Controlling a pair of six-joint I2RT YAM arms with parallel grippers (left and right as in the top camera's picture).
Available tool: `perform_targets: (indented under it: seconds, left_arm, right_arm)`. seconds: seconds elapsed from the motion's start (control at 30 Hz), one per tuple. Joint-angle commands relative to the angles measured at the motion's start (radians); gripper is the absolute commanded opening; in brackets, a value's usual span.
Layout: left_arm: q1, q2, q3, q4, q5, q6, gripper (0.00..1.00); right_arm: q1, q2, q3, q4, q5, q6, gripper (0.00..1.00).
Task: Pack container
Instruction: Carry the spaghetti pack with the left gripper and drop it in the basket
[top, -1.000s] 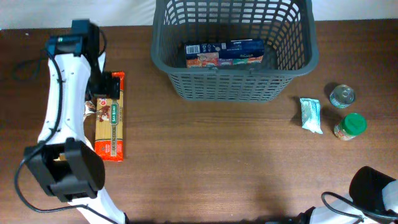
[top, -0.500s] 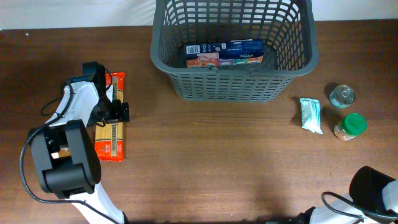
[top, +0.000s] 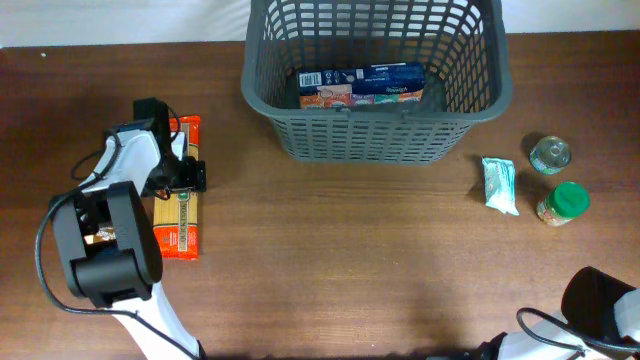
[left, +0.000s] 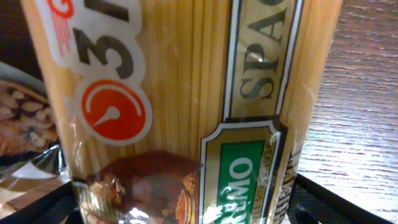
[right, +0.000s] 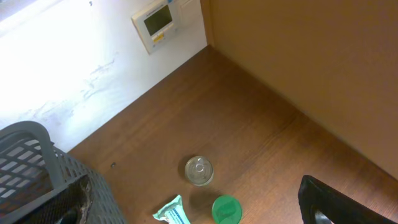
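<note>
Bench (top: 350, 250), seen overhead: spaghetti (top: 178, 215) lies well left of basket (top: 375, 140). Left wrist view alone shows left hand (left: 186, 214) straddling it, closure unclear; right hand (right: 336, 202) empty.

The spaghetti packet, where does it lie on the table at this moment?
In the overhead view the spaghetti packet lies flat on the left side of the table, directly under the left gripper and well to the left of the grey basket.

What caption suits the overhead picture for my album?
Left pincer at a spaghetti pack; the grey basket holds boxed food; a packet, can and green-lidded jar sit beside it.
</note>
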Motion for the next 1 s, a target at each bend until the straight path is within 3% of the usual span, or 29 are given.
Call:
perform_targets:
  seconds: [0.0,0.07,0.1,0.13,0.33,0.47,0.5,0.67,0.77,0.97]
  left_arm:
    - [0.003,0.099,-0.025,0.000,-0.010,0.021,0.68]
    - [0.003,0.091,-0.019,-0.014,-0.011,0.021,0.24]
    - [0.003,0.087,-0.011,-0.030,-0.011,0.021,0.07]
    - [0.003,0.081,0.003,-0.055,-0.011,0.021,0.02]
    - [0.003,0.017,0.302,-0.322,-0.056,0.021,0.02]
    - [-0.014,-0.021,0.678,-0.501,-0.015,0.022,0.02]
    - [-0.029,-0.031,0.848,-0.536,0.028,0.035,0.02]
    - [-0.109,-0.047,1.217,-0.521,0.089,0.213,0.02]
    - [-0.193,-0.047,1.364,-0.472,0.101,0.378,0.02]
    - [-0.439,-0.039,1.428,-0.433,0.216,1.000,0.02]
  right_arm:
    - [-0.005,0.001,-0.001,0.003,0.016,0.008,0.99]
    - [-0.005,0.001,-0.001,0.003,0.016,0.008,0.99]
    - [-0.005,0.001,-0.001,0.003,0.016,0.008,0.99]
    - [-0.005,0.001,-0.001,0.003,0.016,0.008,0.99]
    - [-0.005,0.001,-0.001,0.003,0.016,0.008,0.99]
    - [-0.005,0.001,-0.001,0.003,0.016,0.008,0.99]
    - [-0.005,0.001,-0.001,0.003,0.016,0.008,0.99]
    - [-0.005,0.001,-0.001,0.003,0.016,0.008,0.99]
    - [-0.005,0.001,-0.001,0.003,0.016,0.008,0.99]
    - [-0.005,0.001,-0.001,0.003,0.016,0.008,0.99]
